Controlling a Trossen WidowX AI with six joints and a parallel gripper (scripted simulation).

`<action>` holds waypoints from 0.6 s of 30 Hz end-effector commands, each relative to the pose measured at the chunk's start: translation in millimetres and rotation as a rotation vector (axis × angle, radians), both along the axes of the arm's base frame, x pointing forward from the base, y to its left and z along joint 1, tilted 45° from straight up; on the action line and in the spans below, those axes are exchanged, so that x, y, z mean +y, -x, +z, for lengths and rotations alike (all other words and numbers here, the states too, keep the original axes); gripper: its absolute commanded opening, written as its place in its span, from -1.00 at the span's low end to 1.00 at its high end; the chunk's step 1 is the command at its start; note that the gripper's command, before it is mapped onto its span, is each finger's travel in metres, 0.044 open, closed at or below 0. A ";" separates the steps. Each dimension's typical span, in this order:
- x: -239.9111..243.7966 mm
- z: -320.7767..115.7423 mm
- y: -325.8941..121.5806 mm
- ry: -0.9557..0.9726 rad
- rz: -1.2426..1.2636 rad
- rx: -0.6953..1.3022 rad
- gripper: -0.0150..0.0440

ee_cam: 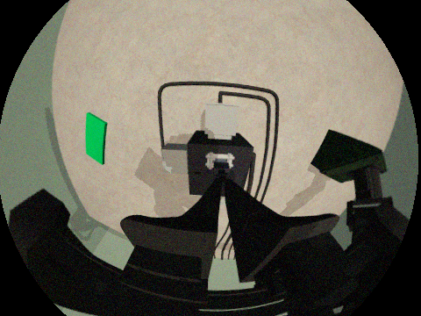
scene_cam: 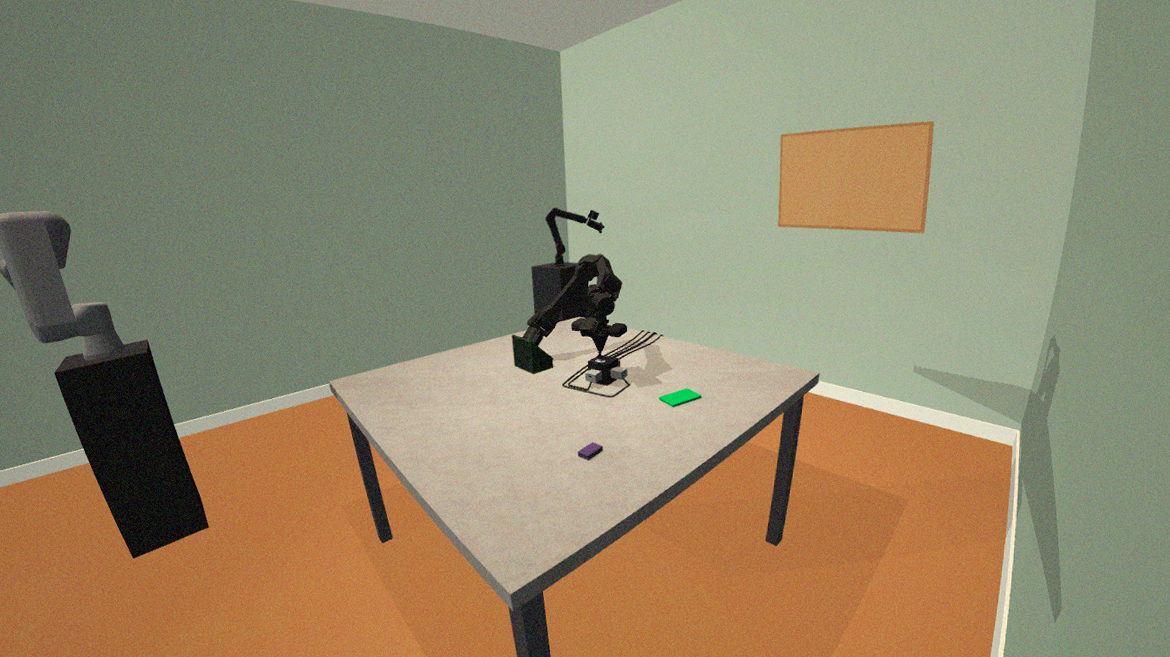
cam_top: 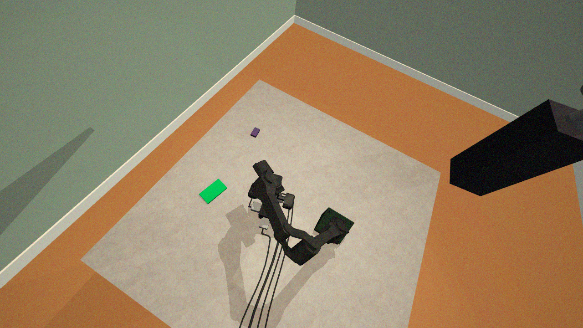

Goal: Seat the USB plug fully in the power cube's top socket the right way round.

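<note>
The power cube (scene_cam: 603,374) (ee_cam: 199,182) stands on the table, black, with a socket (ee_cam: 211,161) on top ringed by pale metal. My gripper (scene_cam: 601,354) (ee_cam: 222,183) points down over the cube's top, its fingers nearly together. It is shut on the USB plug, of which little more than a small dark part shows at the fingertips. The fingertips are right at the socket's near edge in the wrist view. They hide how deep the plug sits and which way round it is. In the top view the arm covers the gripper and most of the cube.
Pale plugs (ee_cam: 221,119) (ee_cam: 174,159) sit in the cube's sides, and a black plug (cam_top: 288,200) is beside it. Cables (ee_cam: 277,132) loop around it. A green slab (cam_top: 213,191) (scene_cam: 680,397) (ee_cam: 96,138) and a purple block (cam_top: 255,132) (scene_cam: 590,450) lie farther off.
</note>
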State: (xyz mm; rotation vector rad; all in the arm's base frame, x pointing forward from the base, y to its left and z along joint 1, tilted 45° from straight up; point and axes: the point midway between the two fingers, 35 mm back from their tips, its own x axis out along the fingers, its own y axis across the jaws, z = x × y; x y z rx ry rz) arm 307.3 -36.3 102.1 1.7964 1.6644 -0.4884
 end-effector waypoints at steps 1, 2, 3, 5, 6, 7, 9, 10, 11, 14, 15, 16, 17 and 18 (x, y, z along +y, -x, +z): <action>0.5 -0.1 -0.6 -0.003 -0.004 -0.002 -0.49; 0.6 -0.1 -0.6 -0.003 -0.004 -0.002 -0.49; 0.6 -0.2 -0.7 -0.003 -0.004 -0.002 -0.49; 0.8 -0.4 -0.7 -0.003 -0.004 -0.002 -0.49; 0.9 -0.5 -0.7 -0.003 -0.004 -0.002 -0.49; 1.0 -0.6 -0.7 -0.003 -0.004 -0.002 -0.49; 1.1 -0.7 -0.8 -0.003 -0.004 -0.002 -0.49; 1.2 -0.8 -0.8 -0.003 -0.004 -0.002 -0.49; 1.3 -0.9 -0.8 -0.003 -0.004 -0.002 -0.49; 1.5 -1.2 -0.9 -0.003 -0.004 -0.002 -0.49; 1.6 -1.3 -0.9 -0.003 -0.004 -0.002 -0.49; 1.7 -1.3 -0.9 -0.003 -0.004 -0.002 -0.49; 1.8 -1.4 -0.9 -0.003 -0.004 -0.002 -0.49; 1.9 -1.5 -0.9 -0.003 -0.004 -0.002 -0.49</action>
